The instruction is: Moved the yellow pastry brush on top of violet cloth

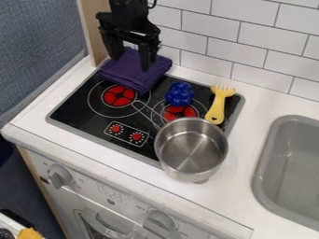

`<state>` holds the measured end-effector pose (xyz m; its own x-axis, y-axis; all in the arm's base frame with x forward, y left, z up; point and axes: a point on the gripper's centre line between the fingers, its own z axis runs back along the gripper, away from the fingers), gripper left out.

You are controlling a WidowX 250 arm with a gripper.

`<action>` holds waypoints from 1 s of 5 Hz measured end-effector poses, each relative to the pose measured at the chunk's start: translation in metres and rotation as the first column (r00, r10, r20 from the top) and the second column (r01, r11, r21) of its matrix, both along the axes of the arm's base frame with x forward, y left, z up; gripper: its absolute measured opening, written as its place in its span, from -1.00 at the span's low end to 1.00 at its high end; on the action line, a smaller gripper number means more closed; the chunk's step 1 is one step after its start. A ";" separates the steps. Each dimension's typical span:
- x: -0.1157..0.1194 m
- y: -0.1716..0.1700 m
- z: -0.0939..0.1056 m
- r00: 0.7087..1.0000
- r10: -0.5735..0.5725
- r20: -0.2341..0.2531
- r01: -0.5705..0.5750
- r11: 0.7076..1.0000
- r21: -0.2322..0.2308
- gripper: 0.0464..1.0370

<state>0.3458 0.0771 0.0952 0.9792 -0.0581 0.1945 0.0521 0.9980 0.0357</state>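
Over the violet cloth at the back left of the stove hangs the black gripper (131, 63), its two fingers spread apart and nothing held between them. The folded violet cloth (134, 74) lies below and around the fingertips, on the stove's back left corner. At the stove's back right lies the yellow brush (217, 105), its fringed head toward the wall and its handle toward the pot; it is well to the right of the gripper and apart from the cloth.
A blue lumpy toy (180, 94) sits on the black stove top (84, 112) between cloth and brush. A metal pot (191, 148) stands at the stove's front right, its handle pointing back left. A grey sink (265, 172) is at the right, a tiled wall behind.
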 end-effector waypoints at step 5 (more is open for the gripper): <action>0.058 -0.123 -0.066 0.990 0.055 -0.130 -0.065 0.995 -0.075 0.92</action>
